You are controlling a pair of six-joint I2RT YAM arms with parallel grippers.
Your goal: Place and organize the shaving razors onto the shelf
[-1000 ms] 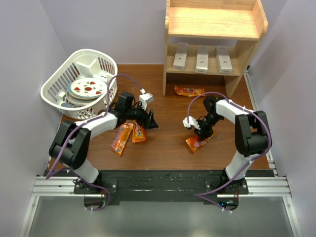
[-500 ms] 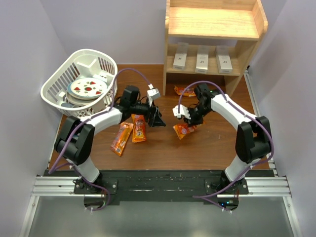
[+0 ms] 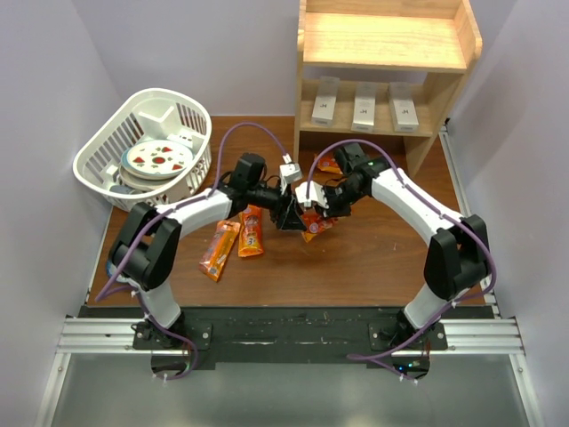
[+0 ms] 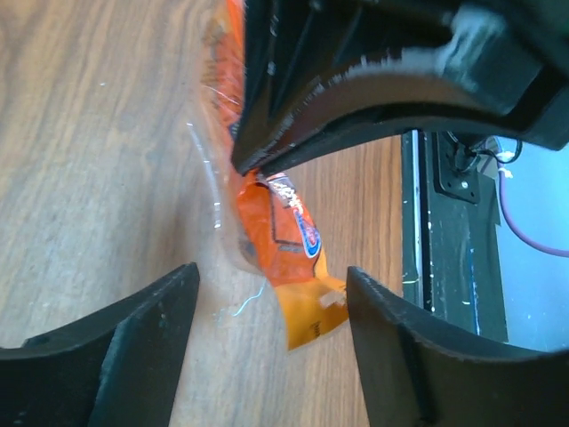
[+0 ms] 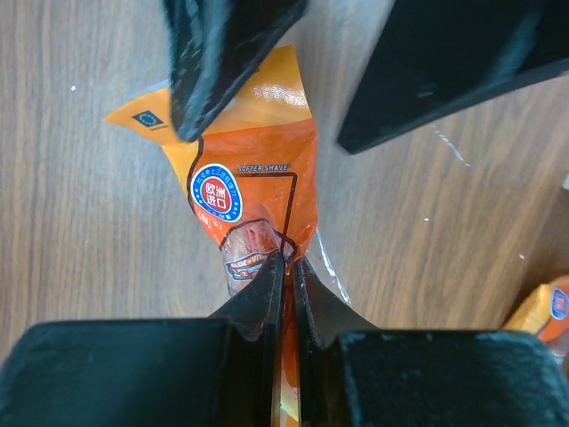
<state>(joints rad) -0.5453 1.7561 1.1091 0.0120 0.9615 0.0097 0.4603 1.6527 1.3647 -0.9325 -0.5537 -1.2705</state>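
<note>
Three white boxes (image 3: 364, 111) stand in a row on the lower level of the shelf (image 3: 382, 40), at the far-right corner of the desk (image 3: 382, 267). But the action is mid-desk, on an orange packet (image 5: 258, 169). The right wrist view reads "SOFTER SHAVE" on it, so I take it for a razor pack, not a snack.

What's changed? A second ago the arms were apart, the right gripper (image 3: 313, 210) down on this packet nearer the right edge, the left gripper (image 3: 286, 216) by the loose packets (image 3: 220, 251) left of centre. Now both have swung in and meet nose to nose in the middle of the desk, and the packet has come along. The right gripper is clamped on it. The left gripper is spread wide with the packet between its fingers, nothing pinched. To my eye that's a handover or re-grip being set up, so this one isn't bound for the shelf just yet.

From above it's a knot of black fingers with orange poking out, and there's no telling who holds what. The right wrist view settles it: its own fingertips are tight on the film, one left finger crosses the packet's far corner, and the other sits over bare wood. The left wrist view shows daylight to the left of the packet. Only the top view gives the shelf, the boxes and the basket (image 3: 98, 156) at the far-left corner.
</note>
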